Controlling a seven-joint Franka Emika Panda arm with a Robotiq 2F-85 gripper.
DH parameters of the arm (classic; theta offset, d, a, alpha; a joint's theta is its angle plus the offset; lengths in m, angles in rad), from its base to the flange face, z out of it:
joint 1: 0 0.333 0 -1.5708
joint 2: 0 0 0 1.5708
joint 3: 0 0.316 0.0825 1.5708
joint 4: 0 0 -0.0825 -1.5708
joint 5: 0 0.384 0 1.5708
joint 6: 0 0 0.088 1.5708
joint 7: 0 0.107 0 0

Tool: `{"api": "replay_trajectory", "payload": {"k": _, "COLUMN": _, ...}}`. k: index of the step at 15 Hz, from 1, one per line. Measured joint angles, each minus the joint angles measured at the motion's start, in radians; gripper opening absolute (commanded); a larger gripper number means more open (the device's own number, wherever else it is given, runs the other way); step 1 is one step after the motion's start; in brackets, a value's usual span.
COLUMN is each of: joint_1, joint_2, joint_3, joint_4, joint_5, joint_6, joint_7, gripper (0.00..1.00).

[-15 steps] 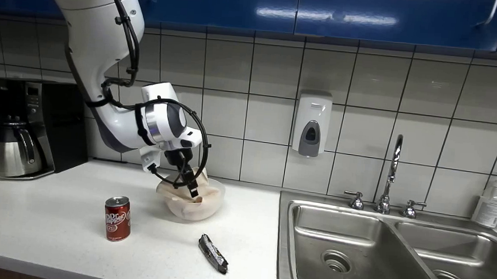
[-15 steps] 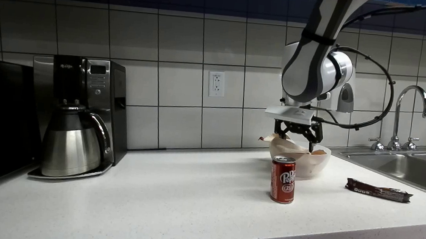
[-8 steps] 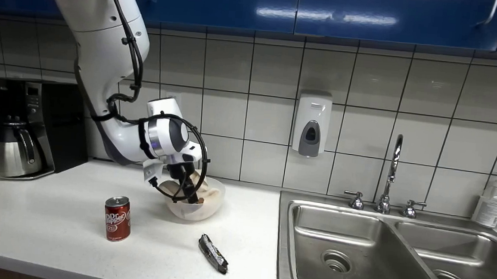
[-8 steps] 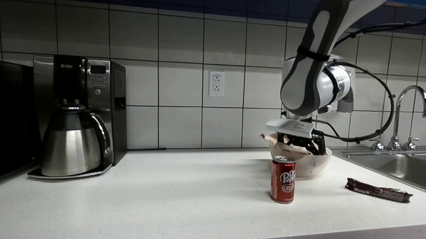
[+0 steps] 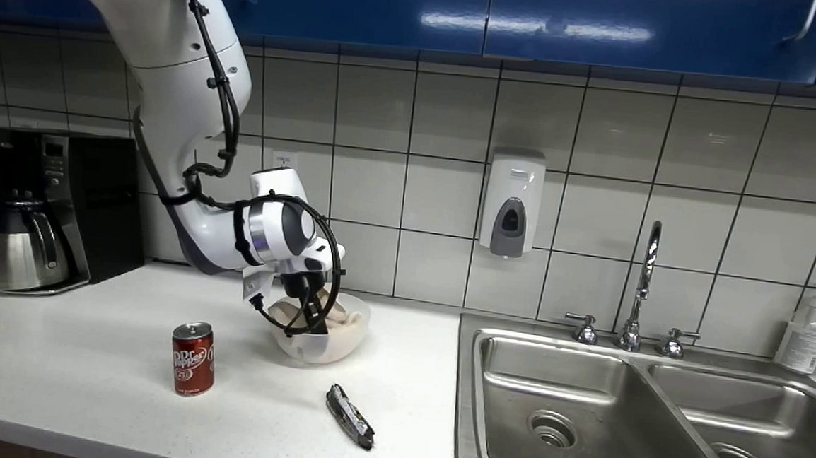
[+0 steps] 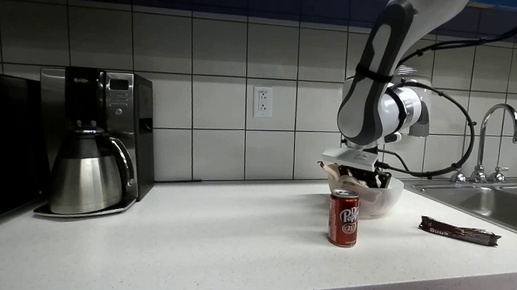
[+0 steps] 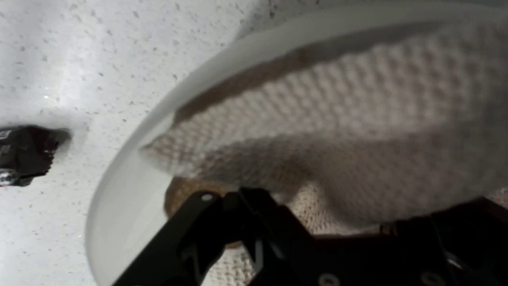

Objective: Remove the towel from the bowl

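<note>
In an exterior view, the white-and-grey jointed robot arm (image 5: pixel 182 95) comes in from the upper left, drops to a rounded bend left of the middle, then turns rightward to its wrist, where a black cable (image 5: pixel 339 272) loops outward. From there the black two-fingered tool (image 5: pixel 316 322) slants down and to the right into the round, translucent whitish bowl (image 5: pixel 333 345), a little left of centre. In an exterior view the flat white housing (image 6: pixel 350 157) above the tool is nearly level, the arm leaning down from the upper right, and the tool's lower end is hidden inside the bowl.

The beige, coarse-woven cloth towel (image 7: pixel 357 91) lies in the bowl, heaped in folds. In the wrist view it fills the centre and right; dark parts of the tool stand apart along the bottom, with folds between them. The ends are too dark and covered to read, so I cannot tell whether the tool is clenched on the cloth or released. A brown, rounded object (image 7: pixel 178 194) shows from under the towel, left of centre.

The bowl sits on the speckled white bench (image 6: pixel 208 251). In both exterior views a red metal soda can (image 5: pixel 192 368) stands upright near it, and a slim dark-brown wrapped packet (image 6: pixel 459 231) lies apart from both.
</note>
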Motion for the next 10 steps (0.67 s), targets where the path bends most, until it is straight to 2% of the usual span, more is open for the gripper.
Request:
{"api": "replay_trajectory", "payload": {"k": 3, "joint_1": 0.000, "joint_2": 0.005, "joint_3": 0.000, "joint_4": 0.007, "joint_5": 0.001, "joint_6": 0.000, "joint_7": 0.000, "gripper": 0.05}}
{"api": "replay_trajectory", "payload": {"k": 4, "joint_1": 0.000, "joint_2": 0.007, "joint_3": 0.000, "joint_4": 0.009, "joint_5": 0.001, "joint_6": 0.000, "joint_7": -0.001, "gripper": 0.00}}
{"api": "replay_trajectory", "payload": {"k": 10, "joint_1": 0.000, "joint_2": 0.006, "joint_3": -0.002, "joint_4": 0.014, "joint_5": 0.001, "joint_6": -0.008, "joint_7": -0.029, "gripper": 0.02}}
